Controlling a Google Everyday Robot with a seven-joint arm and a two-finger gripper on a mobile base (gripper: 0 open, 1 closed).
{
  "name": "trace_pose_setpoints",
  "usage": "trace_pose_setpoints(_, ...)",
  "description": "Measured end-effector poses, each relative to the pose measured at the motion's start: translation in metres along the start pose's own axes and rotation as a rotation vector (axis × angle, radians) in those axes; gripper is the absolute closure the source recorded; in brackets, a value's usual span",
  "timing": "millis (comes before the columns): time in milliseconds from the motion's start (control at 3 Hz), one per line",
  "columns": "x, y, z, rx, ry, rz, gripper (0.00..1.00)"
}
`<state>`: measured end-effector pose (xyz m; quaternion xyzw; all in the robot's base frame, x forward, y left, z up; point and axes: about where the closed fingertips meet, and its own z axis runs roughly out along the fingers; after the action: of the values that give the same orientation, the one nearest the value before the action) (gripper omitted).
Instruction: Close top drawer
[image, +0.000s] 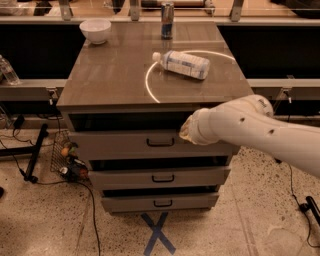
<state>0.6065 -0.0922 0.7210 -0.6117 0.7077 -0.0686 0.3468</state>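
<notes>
The top drawer (115, 145) is the tallest grey front of three, with a black bail handle (160, 143) at its centre. It stands out a little from the cabinet, and a dark gap shows above its front panel. My white arm (250, 125) reaches in from the right. My gripper (184, 132) is at the arm's tip, against the drawer front just right of the handle. The arm's wrist covers the fingers.
On the cabinet top lie a plastic bottle (182, 63), a can (167, 20) and a white bowl (95, 30). Two shorter drawers (125, 178) (130, 202) sit below. A blue tape X (157, 232) marks the floor. Cables and a wire basket (65, 155) are at the left.
</notes>
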Motion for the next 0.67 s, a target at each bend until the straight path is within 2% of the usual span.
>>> trace_pose_setpoints(333, 0.022, -0.014, -0.057, -0.040, -0.023, 0.067, 1.00)
trace_pose_setpoints(667, 0.073, -0.007, -0.141, -0.110, -0.023, 0.076, 1.00)
